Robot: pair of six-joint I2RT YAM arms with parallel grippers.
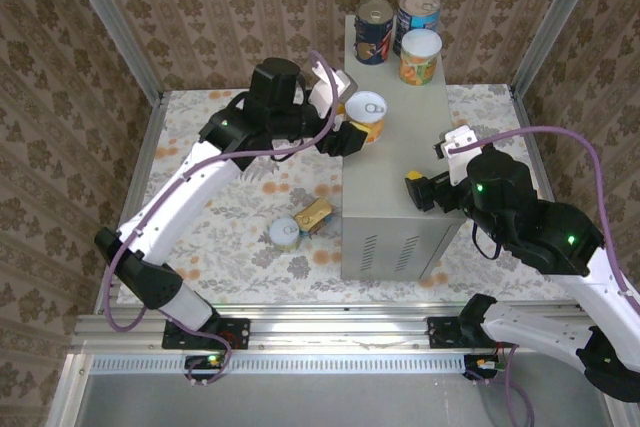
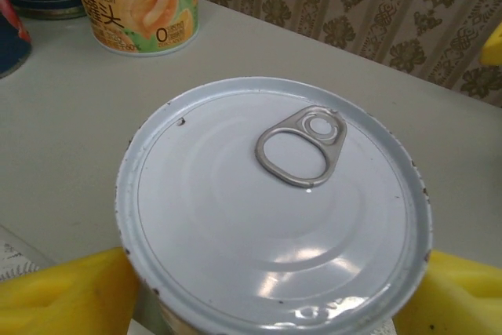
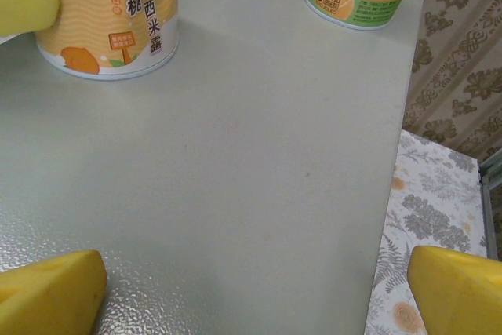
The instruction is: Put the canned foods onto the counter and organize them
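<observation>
Counter (image 1: 385, 187) middle lies bare under right pincer (image 3: 251, 296), apart; left pincer (image 2: 263, 304) clamps orange can (image 1: 367, 112) at edge.

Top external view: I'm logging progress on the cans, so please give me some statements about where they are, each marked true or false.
1. The peach can, blue can and dark-labelled can stand at the counter's far end. True.
2. The gold tin lies on the floral floor beside a round can. True.
3. The left gripper holds the gold tin. False: its pads flank the orange-label can on the counter.
4. The right gripper grips a can. False: it is open and empty over the counter.
5. All six tins are on the counter. False: four are there and two are on the floor.
</observation>
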